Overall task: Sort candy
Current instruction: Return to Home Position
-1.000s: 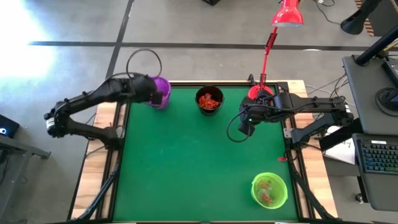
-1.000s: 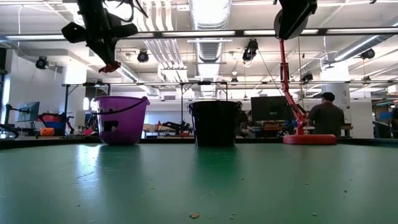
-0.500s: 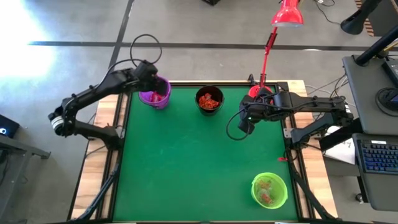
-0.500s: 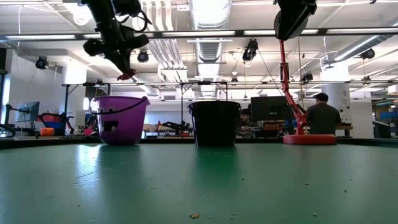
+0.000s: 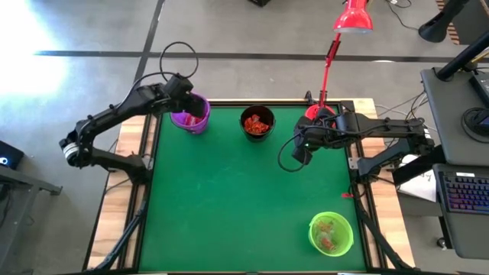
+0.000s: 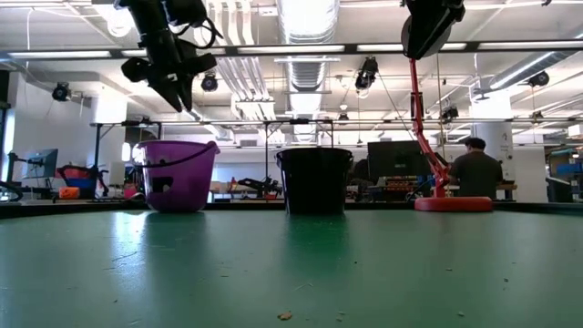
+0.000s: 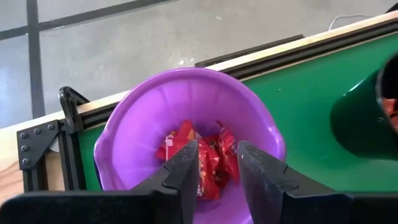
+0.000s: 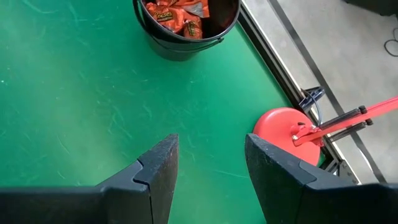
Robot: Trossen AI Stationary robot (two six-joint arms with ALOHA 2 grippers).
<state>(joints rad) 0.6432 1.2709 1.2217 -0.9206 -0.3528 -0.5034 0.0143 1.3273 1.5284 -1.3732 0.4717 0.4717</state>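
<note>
My left gripper (image 7: 219,168) hangs open over the purple cup (image 5: 191,116), with nothing between its fingers. Red-wrapped candy (image 7: 200,154) lies at the bottom of that cup, straight below the fingers. In the low view the left gripper (image 6: 182,98) is well above the purple cup's rim (image 6: 178,146). The black cup (image 5: 257,122) holds orange-wrapped candy (image 8: 180,14). A green cup (image 5: 331,233) at the near right holds mixed candy. My right gripper (image 8: 208,168) waits open above the green table, between the black cup and the lamp base.
The red desk lamp stands on its round base (image 8: 289,134) at the table's far right corner, its pole (image 6: 421,118) rising beside my right arm. The green table top (image 5: 229,198) lies bare between the cups. A person (image 6: 474,169) stands in the room beyond.
My left gripper has gone toward the table's far side, from in front of the purple cup to above it, carrying a red candy at its fingertips. It has then opened, and the candy no longer shows between its fingers.
</note>
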